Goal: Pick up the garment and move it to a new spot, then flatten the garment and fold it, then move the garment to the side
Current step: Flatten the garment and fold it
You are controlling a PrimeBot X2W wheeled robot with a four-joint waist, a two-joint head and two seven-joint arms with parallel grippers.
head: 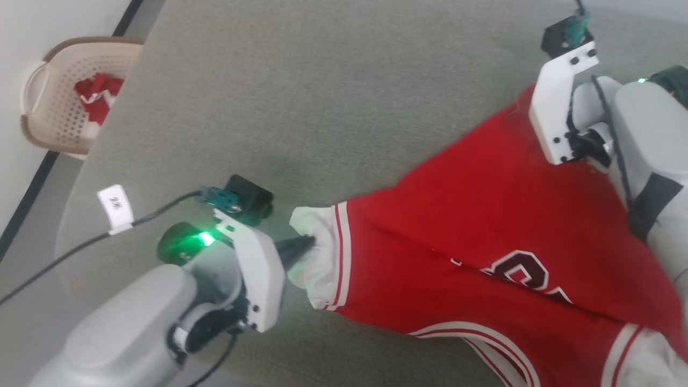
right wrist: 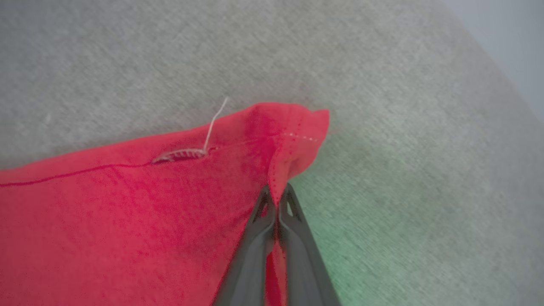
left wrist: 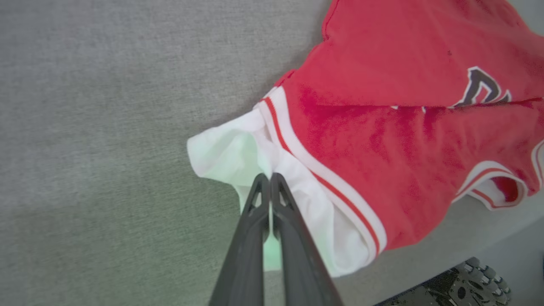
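From where I stand, the red garment [head: 484, 226] lies on the grey padded surface [head: 322, 80], spreading from the middle of the head view out toward 4 o'clock, and both claws have hold of it. The left gripper [head: 301, 248], down at about 8 o'clock, has its two dark fingers pressed together on the white sleeve [left wrist: 221, 148], pinching a fold of it at the shirt's near end. The right gripper [right wrist: 277, 191], whose arm sits up at 2 o'clock in the head view, is clamped on a red hem corner [right wrist: 297, 127]; its wrist view shows cloth caught between the fingers and a loose thread standing up just beside a small gap in the seam. The shirt is far from flat: a long crease runs across the chest, the black lettering [head: 524, 274] is half buried under it, and the sleeve is bunched. I would judge that the work is at an early stage, either the lift to a new spot or the first stretch to spread the cloth out, and I cannot tell which from this alone. Either way, flattening is not finished, no fold has been made, and the final shift to the side lies ahead. Off at 10 o'clock a cream basket [head: 40, 115] holds a smaller red-and-white cloth bundle [head: 99, 99], well apart from all this and untouched.
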